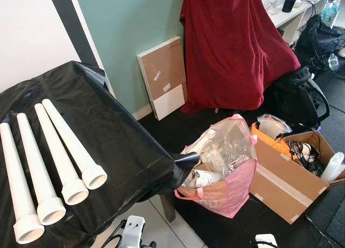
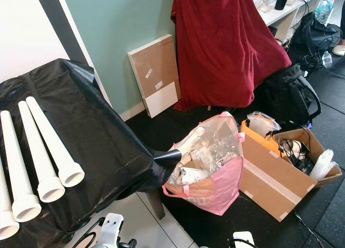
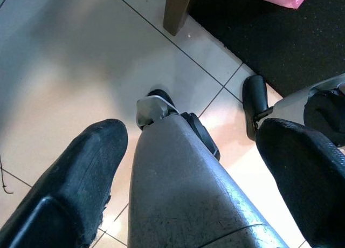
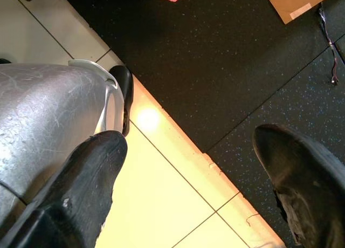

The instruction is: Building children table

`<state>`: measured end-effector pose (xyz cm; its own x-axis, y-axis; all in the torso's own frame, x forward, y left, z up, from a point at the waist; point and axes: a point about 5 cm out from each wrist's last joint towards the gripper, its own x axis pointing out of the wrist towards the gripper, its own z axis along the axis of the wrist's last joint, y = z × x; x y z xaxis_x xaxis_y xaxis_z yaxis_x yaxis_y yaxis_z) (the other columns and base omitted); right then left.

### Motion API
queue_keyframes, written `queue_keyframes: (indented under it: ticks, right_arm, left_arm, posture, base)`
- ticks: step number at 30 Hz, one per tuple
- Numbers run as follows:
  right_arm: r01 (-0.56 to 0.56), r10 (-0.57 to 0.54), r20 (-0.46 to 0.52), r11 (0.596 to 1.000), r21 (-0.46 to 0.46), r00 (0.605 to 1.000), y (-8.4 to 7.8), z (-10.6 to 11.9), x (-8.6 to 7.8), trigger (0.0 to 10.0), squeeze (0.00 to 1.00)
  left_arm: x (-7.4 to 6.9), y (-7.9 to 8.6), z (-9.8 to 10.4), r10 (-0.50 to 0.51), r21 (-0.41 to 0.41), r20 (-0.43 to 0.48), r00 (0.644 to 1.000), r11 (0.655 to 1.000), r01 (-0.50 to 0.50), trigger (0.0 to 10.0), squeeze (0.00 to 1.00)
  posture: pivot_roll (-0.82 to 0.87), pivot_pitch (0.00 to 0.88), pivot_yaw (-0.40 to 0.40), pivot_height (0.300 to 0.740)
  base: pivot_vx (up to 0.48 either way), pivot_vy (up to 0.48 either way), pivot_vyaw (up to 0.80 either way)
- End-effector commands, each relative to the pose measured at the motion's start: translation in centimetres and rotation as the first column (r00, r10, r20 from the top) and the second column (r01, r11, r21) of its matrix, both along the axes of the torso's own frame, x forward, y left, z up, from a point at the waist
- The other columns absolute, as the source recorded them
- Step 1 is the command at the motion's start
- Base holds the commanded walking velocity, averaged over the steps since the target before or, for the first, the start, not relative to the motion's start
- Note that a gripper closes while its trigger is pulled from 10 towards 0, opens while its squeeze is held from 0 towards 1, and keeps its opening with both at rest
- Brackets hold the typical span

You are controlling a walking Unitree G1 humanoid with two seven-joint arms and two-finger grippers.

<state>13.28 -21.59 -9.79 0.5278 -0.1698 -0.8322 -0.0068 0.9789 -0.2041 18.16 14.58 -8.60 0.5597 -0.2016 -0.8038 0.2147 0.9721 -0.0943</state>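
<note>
Teal-walled room with pale floor tiles (image 3: 64, 59) meeting a dark speckled mat (image 4: 215, 70). At the robot's left, a table draped in black plastic sheeting (image 1: 113, 135), carrying four white table legs (image 1: 53, 162) laid side by side, touching or nearly so, flared threaded ends pointing toward the camera. Leaned against the wall beyond the table's far corner, a flat cardboard-wrapped panel (image 1: 164, 75), white at its lower edge. Beside that, a dark red cloth (image 1: 232, 48) hung to the floor. Just right of the table's near corner, a pink bag (image 1: 223, 172) stuffed with clear plastic and white parts, touching an open cardboard box (image 1: 291, 175) holding cables and packing. Behind the box, a black backpack (image 1: 296, 97). Low over the tiles beside the robot's own silver leg (image 3: 183, 194), the left gripper (image 3: 210, 172), fingers spread wide apart with nothing between them. Over the seam of tile and mat, the right gripper (image 4: 199, 188), likewise gaping and holding nothing. Both well apart from the table legs.
</note>
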Motion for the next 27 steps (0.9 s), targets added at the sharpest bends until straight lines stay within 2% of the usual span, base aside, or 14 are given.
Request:
queue_keyframes:
  ticks: [1,6,13,27]
  right_arm:
    - [-0.082,0.081,0.015,0.992,0.096,0.997,1.2,0.0,0.6,10.0,0.00]
    - [-0.097,0.095,0.023,0.990,0.101,0.995,1.3,0.2,1.1,10.0,0.00]
    - [-0.113,0.110,0.034,0.989,0.100,0.993,1.4,0.4,1.8,10.0,0.00]
    - [-0.091,0.090,0.016,0.989,0.113,0.996,1.6,0.1,1.2,10.0,0.00]
  left_arm:
    - [-0.6,1.1,-0.2,-0.090,0.124,0.012,0.996,0.988,0.088,10.0,0.00]
    - [-0.3,0.9,-0.2,-0.061,0.107,0.012,0.998,0.992,0.059,10.0,0.00]
    - [0.1,1.7,0.1,-0.004,0.107,0.006,1.000,0.994,0.004,10.0,0.00]
    - [-0.5,1.0,-0.3,-0.026,0.093,-0.019,0.999,0.995,0.027,10.0,0.00]
  posture:
    - [-0.10,0.005,0.014,0.740]
    - [-0.09,0.012,0.011,0.740]
    - [-0.09,0.014,0.006,0.740]
    - [-0.11,0.034,0.020,0.740]
  base:
    - [0.000,0.000,0.00]
    - [0.000,0.000,0.00]
    - [0.000,0.000,0.00]
    - [0.000,0.000,0.00]
